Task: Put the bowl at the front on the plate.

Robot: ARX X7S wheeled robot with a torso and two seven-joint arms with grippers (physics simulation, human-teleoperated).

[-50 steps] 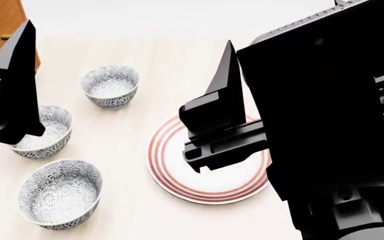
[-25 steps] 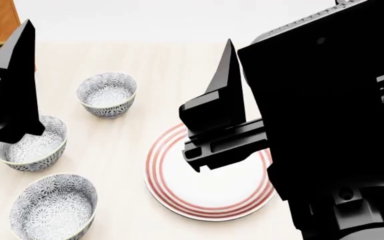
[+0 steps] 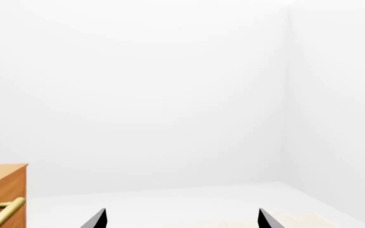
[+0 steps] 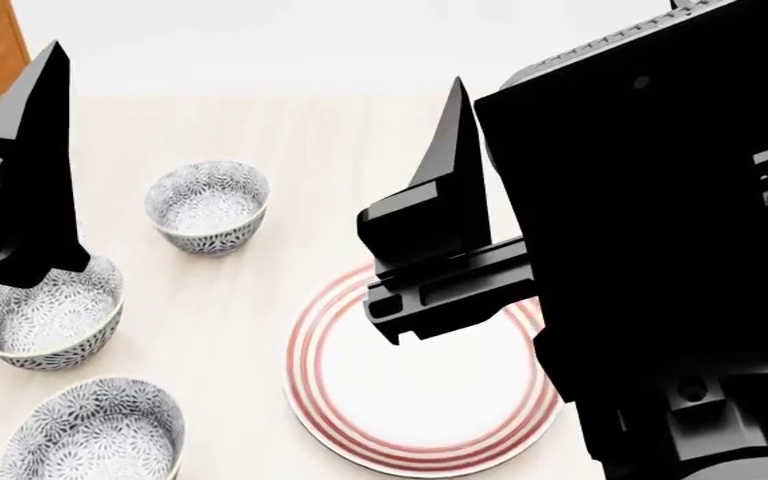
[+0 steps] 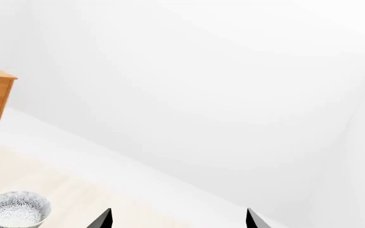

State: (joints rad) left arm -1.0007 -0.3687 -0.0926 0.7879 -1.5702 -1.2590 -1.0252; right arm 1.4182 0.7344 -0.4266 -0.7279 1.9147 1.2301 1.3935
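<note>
The bowl [image 4: 91, 435] sat nearest us at the table's front left, upright with its mouth up; being round, it had no long axis. The plate [image 4: 418, 400] lay flat to its right, apart from it. We judged the bowl stiff, glazed, slippery and breakable, best pinched over its rim, one finger inside the wall. Our left gripper [image 3: 179, 219] and right gripper [image 5: 177, 219] hung well above the table, fingers spread wide, holding nothing.
</note>
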